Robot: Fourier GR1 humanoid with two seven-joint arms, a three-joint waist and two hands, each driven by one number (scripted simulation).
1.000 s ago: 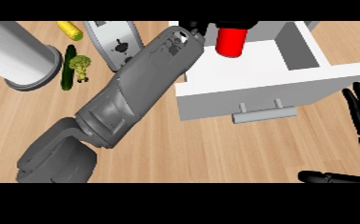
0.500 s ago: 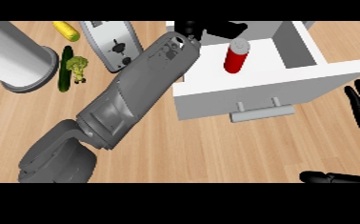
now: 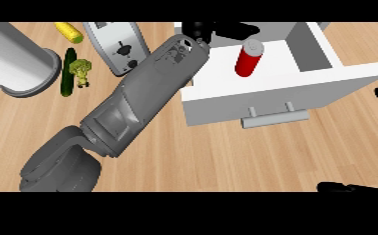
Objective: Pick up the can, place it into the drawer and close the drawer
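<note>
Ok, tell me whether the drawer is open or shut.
Open. The white drawer is pulled out, its handle toward the robot, and the red can shows inside it, beside the left hand.

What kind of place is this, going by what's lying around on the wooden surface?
Most likely a kitchen counter. A toaster stands on the wooden top, with a cucumber, broccoli and corn beside it, and an open white drawer holds a red can.
</note>
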